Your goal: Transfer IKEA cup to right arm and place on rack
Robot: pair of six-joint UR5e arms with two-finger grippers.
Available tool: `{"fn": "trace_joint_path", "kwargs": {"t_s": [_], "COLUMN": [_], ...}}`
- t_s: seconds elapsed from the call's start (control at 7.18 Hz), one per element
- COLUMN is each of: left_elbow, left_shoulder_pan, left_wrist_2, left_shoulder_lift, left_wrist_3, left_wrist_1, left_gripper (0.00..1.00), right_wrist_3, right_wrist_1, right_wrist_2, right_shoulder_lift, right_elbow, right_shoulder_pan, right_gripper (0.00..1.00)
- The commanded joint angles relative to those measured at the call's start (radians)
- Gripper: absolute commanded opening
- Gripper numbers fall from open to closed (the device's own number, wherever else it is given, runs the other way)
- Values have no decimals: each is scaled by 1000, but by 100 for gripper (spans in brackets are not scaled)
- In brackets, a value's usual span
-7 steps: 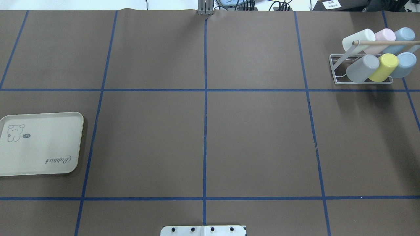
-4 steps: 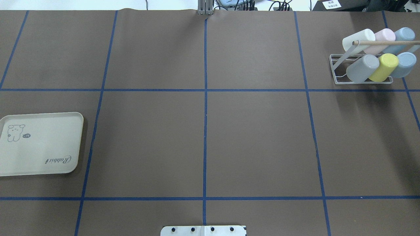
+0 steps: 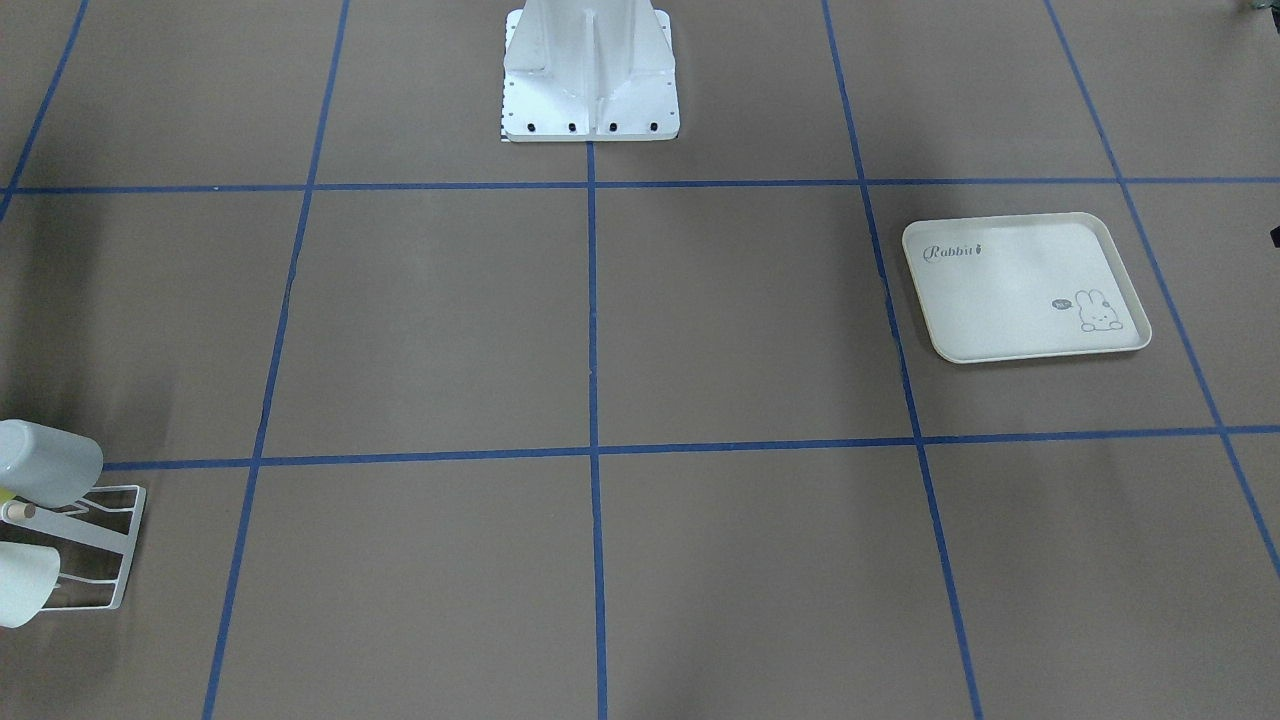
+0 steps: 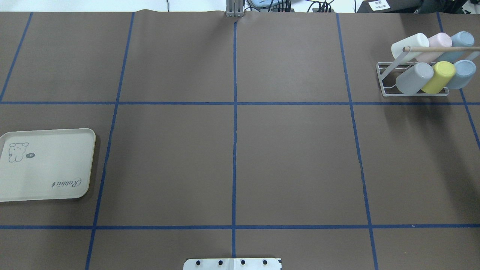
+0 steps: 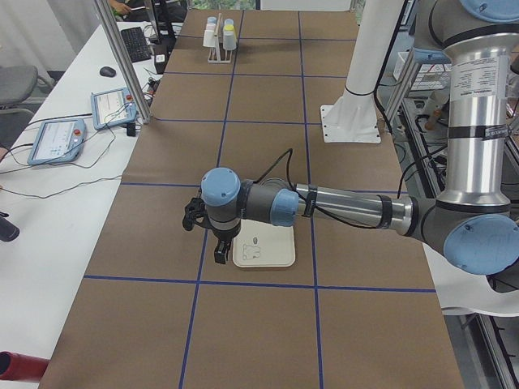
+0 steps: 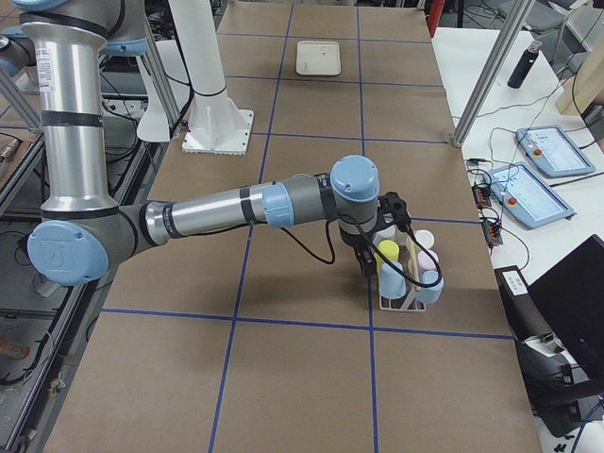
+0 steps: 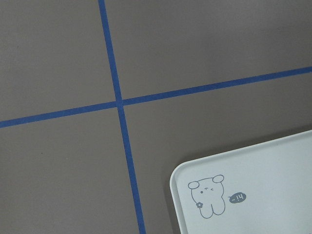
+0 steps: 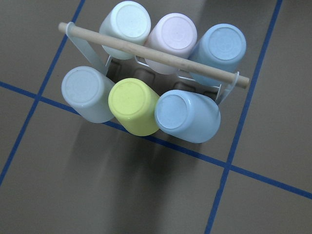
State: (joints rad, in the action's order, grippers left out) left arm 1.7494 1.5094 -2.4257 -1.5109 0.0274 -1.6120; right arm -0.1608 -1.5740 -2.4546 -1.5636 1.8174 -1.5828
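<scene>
Six cups sit upside-down and slanted in the rack (image 4: 386, 80), three in a row on each side of its wooden dowel (image 8: 156, 54). In the far row are a cream cup (image 4: 410, 44), a pink cup (image 4: 437, 43) and a blue cup (image 4: 459, 41). In the near row are a grey cup (image 4: 414, 78), a yellow cup (image 4: 438, 77) and a second blue cup (image 4: 462, 73). The rack stands at the far right corner of the table (image 4: 292, 161).

The right gripper (image 6: 366, 260) hangs high above the near side of the rack. It shows only in the right side view, small and dark, so I cannot tell if its fingers are spread or pressed together. The right wrist camera looks down on the cup bottoms and shows no fingers.

The left gripper (image 5: 220, 253) hangs over the edge of the tray (image 4: 48, 165), well apart from the rack. It shows only in the left side view, so I cannot tell the state of its fingers either.

In the front-facing view the picture's edge cuts the rack, and only two cups show in part. In the left side view the rack is far and very small.
</scene>
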Motion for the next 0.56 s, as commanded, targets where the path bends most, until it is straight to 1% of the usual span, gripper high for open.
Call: {"fn": "trace_joint_path", "kwargs": {"t_s": [0.0, 0.14, 0.28, 0.42], "left_elbow": [2, 7, 9, -1], "left_shoulder_pan": [0, -1, -2, -2], "left_wrist_2": [-1, 11, 10, 5], "left_shoulder_lift": [14, 15, 14, 3], "left_wrist_3": [-1, -1, -1, -4], "left_wrist_1": [0, 0, 0, 0], "left_gripper": [100, 100, 100, 100], "right_wrist_3": [-2, 4, 3, -6], "right_wrist_1": [14, 113, 168, 170], "right_wrist_2": [-24, -8, 62, 180], "right_shoulder_lift": [-94, -105, -118, -118], "right_elbow": [34, 27, 26, 33], "right_shoulder_pan": [1, 13, 14, 58], "right_gripper": [100, 100, 100, 100]}}
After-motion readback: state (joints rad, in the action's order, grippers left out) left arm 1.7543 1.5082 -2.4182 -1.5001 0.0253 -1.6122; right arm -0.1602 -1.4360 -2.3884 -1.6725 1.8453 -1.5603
